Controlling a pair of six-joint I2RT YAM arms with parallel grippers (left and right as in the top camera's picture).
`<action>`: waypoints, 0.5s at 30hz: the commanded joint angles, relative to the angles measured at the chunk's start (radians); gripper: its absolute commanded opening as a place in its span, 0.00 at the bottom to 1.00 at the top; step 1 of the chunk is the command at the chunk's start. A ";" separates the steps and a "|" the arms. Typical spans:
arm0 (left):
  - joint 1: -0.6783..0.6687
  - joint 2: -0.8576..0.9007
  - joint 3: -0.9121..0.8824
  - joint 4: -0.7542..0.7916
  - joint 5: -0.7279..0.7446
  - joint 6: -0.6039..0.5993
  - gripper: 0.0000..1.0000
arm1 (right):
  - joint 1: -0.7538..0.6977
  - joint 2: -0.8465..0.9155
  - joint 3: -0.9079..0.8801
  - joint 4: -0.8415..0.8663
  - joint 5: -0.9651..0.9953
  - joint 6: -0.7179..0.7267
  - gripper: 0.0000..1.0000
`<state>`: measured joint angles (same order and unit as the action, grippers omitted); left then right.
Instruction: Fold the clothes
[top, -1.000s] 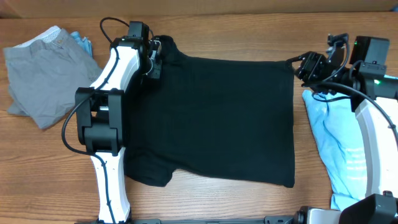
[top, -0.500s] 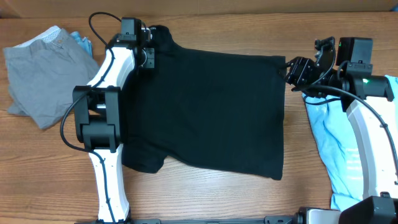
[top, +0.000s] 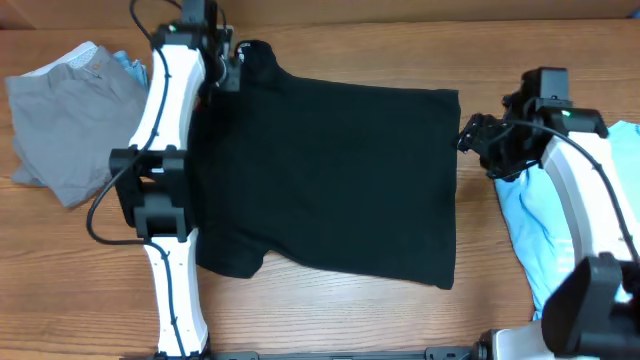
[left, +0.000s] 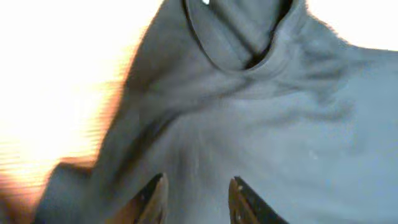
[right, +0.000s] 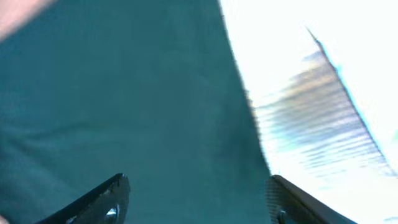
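Observation:
A black T-shirt (top: 330, 175) lies flat on the wooden table, collar at the upper left, hem at the right. My left gripper (top: 228, 68) is open just above the shirt by the collar; in the left wrist view its fingers (left: 196, 190) hover over the dark fabric (left: 280, 124) below the neckline. My right gripper (top: 470, 135) is open at the shirt's right hem edge; in the right wrist view its jaws (right: 199, 193) straddle the hem edge of the fabric (right: 124, 93). Neither holds cloth.
A grey garment (top: 70, 115) lies crumpled at the far left with a bit of light blue cloth (top: 130, 68) behind it. A light blue garment (top: 545, 220) lies at the right edge under my right arm.
The shirt was dragged left and then let go. My left gripper moved up past the collar, and my right gripper moved down beside the hem and opened.

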<state>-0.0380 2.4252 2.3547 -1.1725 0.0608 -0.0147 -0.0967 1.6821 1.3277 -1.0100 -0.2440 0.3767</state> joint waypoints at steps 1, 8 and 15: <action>0.006 -0.102 0.161 -0.140 0.014 0.019 0.36 | 0.003 0.073 0.007 -0.014 0.068 0.015 0.74; 0.007 -0.235 0.248 -0.374 -0.018 0.015 0.42 | 0.003 0.196 -0.038 -0.025 0.068 -0.045 0.63; 0.007 -0.356 0.247 -0.517 -0.061 0.014 0.38 | 0.003 0.201 -0.172 0.080 0.050 -0.043 0.61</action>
<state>-0.0372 2.1094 2.5816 -1.6829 0.0231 -0.0143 -0.0963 1.8809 1.1889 -0.9474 -0.1890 0.3397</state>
